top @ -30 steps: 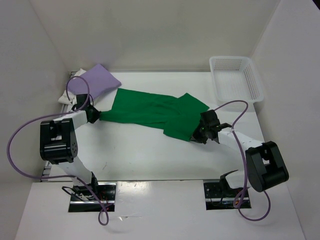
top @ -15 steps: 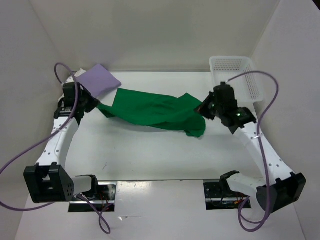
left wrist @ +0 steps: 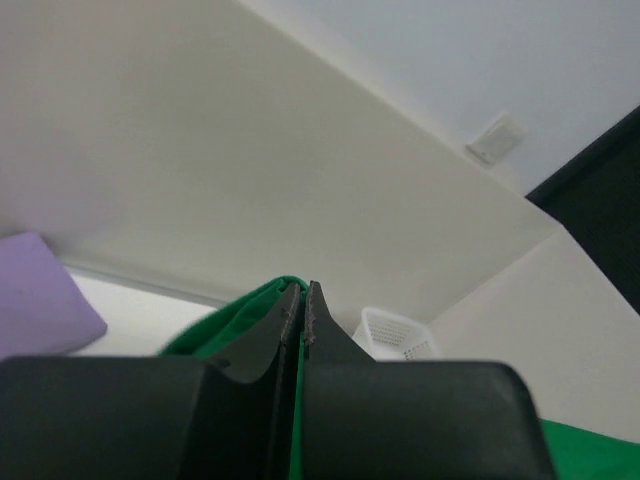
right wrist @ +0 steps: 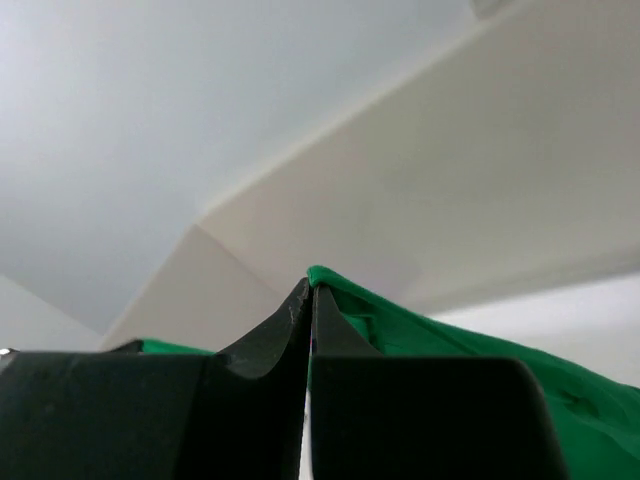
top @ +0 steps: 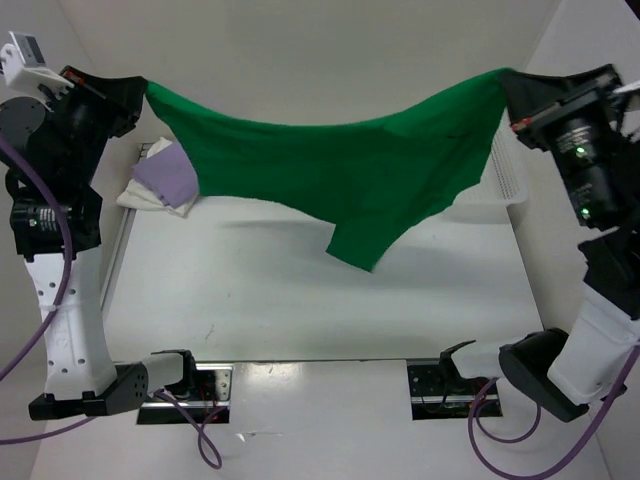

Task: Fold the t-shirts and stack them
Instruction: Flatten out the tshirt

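Both arms are now lifted high, having been low over the table [top: 250,300] a moment ago. My left gripper [top: 143,88] and right gripper [top: 503,80] are each pinching the green t-shirt [top: 340,170] with fingers pressed together; it is sagging between and below them. Which edge I am holding is unclear. Keeping both grips level and taut should be helping it hang flat.

Bright even light; green t-shirt [top: 340,170] casts faint soft shadow on table [top: 300,300].

The green t-shirt [top: 340,170] is hanging stretched wide above the desk [top: 300,300]; the lilac t-shirt [top: 165,175] is lying folded atop the white t-shirt [top: 140,198].
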Controlling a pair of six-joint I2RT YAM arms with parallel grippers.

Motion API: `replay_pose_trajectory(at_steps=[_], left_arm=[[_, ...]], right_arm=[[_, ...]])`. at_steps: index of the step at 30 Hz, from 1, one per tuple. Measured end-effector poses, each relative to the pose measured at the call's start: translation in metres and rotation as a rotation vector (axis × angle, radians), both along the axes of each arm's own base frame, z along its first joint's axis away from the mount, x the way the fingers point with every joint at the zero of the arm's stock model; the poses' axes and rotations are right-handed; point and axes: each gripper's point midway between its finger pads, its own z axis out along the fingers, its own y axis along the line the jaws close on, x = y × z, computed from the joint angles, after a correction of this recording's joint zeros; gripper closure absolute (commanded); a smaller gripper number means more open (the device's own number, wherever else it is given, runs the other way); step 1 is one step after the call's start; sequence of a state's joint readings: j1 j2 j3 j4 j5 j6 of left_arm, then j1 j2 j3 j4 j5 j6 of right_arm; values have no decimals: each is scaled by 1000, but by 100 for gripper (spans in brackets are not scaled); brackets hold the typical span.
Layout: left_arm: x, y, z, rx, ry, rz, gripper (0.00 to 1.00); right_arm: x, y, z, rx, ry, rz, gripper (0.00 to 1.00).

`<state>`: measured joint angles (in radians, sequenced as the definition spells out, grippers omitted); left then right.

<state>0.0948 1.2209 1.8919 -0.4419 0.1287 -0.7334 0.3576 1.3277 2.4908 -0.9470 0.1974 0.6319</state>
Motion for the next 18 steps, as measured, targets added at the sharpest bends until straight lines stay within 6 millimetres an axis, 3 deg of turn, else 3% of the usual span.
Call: replay_pose_trajectory(at_steps=[4,6,8,10,12,15,18], left_arm=[[-9,-2,24,-1,-47,-6,100],[0,-1,22,-2,-36,-6,100],[17,0,10,-5,-4,-6,100],[42,3,-16,-11,54,-7,100],[67,5,-52,-19,134,-6,100],[118,11,-132,-34,319,-2,100],[158,16,-212,-50,496,6,100]], right_arm=[[-29,-10,37,35,-126,-2,100],[-27,-10,41,36,-137,-9,100],[-11,-5,39,21,-126,-19,100],[27,6,21,-17,-72,-34,100],[78,14,-10,-72,12,-29,100],[171,15,-83,-134,195,-36,100],[262,17,-179,-178,408,-24,100]])
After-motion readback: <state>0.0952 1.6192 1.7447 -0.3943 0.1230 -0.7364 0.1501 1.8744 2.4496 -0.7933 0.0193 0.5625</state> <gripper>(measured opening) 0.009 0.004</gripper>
